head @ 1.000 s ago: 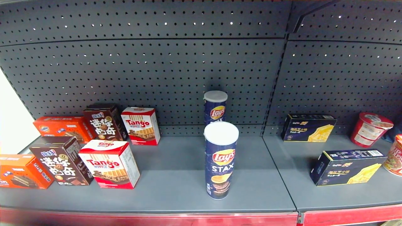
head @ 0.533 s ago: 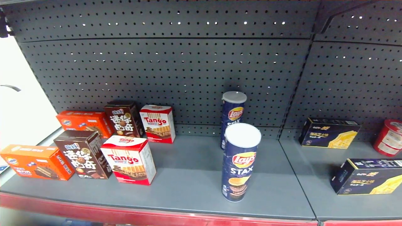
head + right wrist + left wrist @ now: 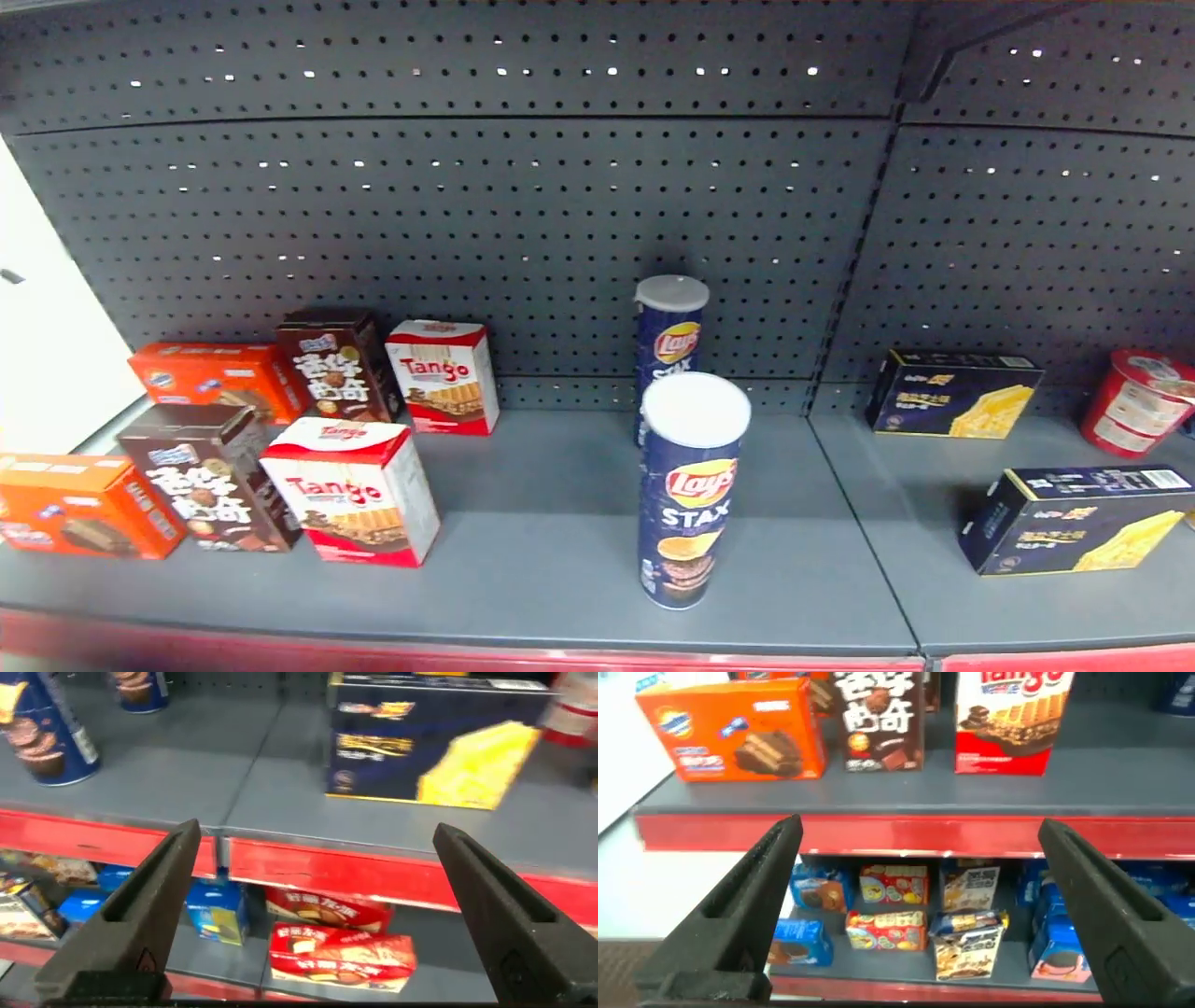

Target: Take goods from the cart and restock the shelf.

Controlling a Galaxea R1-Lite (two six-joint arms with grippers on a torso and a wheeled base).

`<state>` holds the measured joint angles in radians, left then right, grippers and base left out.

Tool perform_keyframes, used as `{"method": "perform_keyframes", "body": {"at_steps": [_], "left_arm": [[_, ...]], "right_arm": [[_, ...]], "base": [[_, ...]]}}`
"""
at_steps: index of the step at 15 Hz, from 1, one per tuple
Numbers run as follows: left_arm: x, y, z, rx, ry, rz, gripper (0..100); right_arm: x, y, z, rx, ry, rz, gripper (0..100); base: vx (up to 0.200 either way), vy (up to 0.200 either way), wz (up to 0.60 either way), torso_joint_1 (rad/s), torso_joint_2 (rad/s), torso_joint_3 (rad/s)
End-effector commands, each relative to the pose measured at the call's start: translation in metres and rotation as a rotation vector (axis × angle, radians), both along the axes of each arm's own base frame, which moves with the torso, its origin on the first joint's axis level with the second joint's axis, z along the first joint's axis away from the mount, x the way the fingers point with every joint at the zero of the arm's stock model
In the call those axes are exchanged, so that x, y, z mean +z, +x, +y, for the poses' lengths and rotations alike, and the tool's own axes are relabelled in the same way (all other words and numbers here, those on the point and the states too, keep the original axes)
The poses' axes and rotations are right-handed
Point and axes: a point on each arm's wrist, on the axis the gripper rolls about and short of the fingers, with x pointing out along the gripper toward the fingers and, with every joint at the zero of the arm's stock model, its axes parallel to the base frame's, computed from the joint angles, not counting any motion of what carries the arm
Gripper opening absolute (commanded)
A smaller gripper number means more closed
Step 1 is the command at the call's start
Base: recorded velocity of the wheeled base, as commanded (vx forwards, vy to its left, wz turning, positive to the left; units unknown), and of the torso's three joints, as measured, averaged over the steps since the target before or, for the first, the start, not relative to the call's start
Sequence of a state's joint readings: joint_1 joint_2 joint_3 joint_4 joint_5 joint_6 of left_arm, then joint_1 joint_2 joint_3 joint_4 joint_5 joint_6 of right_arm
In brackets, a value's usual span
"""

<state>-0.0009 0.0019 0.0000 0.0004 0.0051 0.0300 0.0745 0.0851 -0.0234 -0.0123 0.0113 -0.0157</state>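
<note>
Tall dark-blue cardboard crisp tube (image 3: 689, 495) stood upright at the near middle of the grey metal shelf (image 3: 541, 560); likely light, stiff, slick and tippy, best gripped mid-body; left gripper (image 3: 920, 831) and right gripper (image 3: 316, 833) gaped wide, empty.

Counted on the shelf (image 3: 541, 569), head view:
- orange boxes (image 3: 219, 381) (image 3: 79, 504): 2
- brown boxes (image 3: 341, 364) (image 3: 210, 478): 2
- red-and-white wafer boxes (image 3: 443, 376) (image 3: 355, 490): 2
- blue chip cans (image 3: 670, 341) (image 3: 691, 495): 2
- dark blue boxes with yellow print (image 3: 952, 394) (image 3: 1074, 518): 2
- red cup (image 3: 1134, 401): 1 seen whole; cut off beyond at the right edge, no count taken there

Packets on lower tier (image 3: 892, 924): crowded, partly hidden, not countable.
</note>
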Motion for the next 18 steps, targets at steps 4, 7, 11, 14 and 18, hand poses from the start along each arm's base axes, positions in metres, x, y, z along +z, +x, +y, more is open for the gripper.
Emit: {"method": "perform_keyframes", "body": {"at_steps": [4, 7, 11, 14, 18], "left_arm": [[0.0, -0.0001, -0.0001, -0.001, 0.002, -0.002, 100], [0.0, -0.0001, -0.0001, -0.001, 0.004, -0.002, 100], [0.0, -0.0001, -0.0001, -0.001, 0.004, -0.002, 100], [0.0, -0.0001, -0.0001, -0.004, 0.002, -0.002, 100], [0.0, -0.0001, -0.0001, -0.003, 0.002, -0.002, 100]], "right_arm": [[0.0, 0.0005, 0.0, 0.002, 0.0, 0.006, 100], [0.0004, 0.0004, 0.0001, 0.003, 0.002, 0.004, 100], [0.0003, 0.0004, 0.0001, 0.003, 0.0, 0.006, 100], [0.0004, 0.0004, 0.0, 0.0, 0.006, 0.005, 100], [0.0004, 0.0004, 0.0001, 0.003, 0.006, 0.005, 100]], "base": [[0.0, 0.0, 0.0, 0.0, 0.0, 0.0], [0.0, 0.0, 0.0, 0.0, 0.0, 0.0], [0.0, 0.0, 0.0, 0.0, 0.0, 0.0], [0.0, 0.0, 0.4, 0.0, 0.0, 0.002], [0.0, 0.0, 0.0, 0.0, 0.0, 0.0]]}}
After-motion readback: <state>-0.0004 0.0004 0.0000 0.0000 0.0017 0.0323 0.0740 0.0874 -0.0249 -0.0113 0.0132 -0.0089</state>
